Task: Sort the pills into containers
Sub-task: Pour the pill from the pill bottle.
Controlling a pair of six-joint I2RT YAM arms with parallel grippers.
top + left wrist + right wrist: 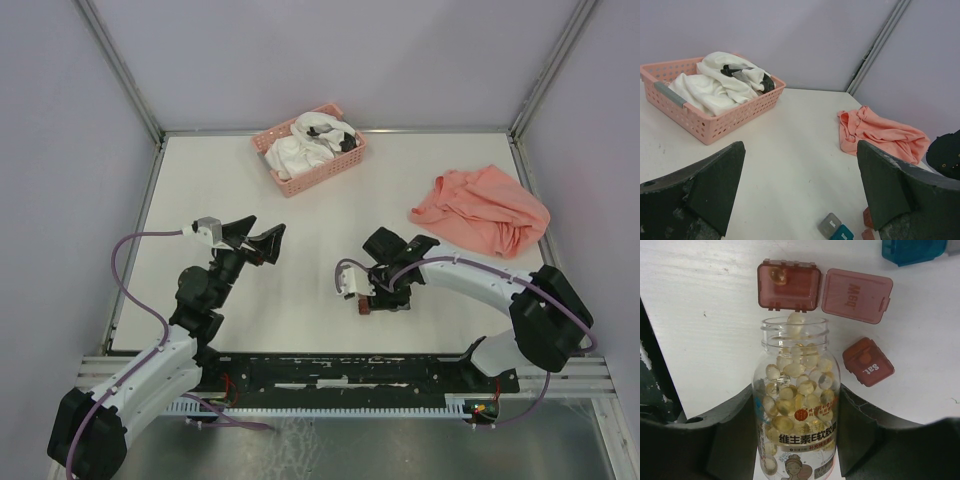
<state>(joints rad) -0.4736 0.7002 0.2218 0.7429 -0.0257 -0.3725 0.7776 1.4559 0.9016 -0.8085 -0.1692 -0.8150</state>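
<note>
Jar (796, 367) position: clamped across its body between the fingers of the right gripper (796, 400), over the white table (700, 300) near its middle. The jar's long axis runs straight away from the wrist, with the uncapped mouth pointing at an open dark red box (789, 285) just beyond it. The jar appears tipped well over, though the exact tilt cannot be read. Amber pills (790, 390) fill most of it, and one sits at the mouth. The open dark red box holds one pill; its lid (856, 295) lies folded out beside it. A closed dark red box (868, 361) lies near. A teal box (912, 250) sits farther off, with a grey box (830, 225) beside it. The left gripper (255, 240) hangs well apart, jaws spread wide, holding nothing.
</note>
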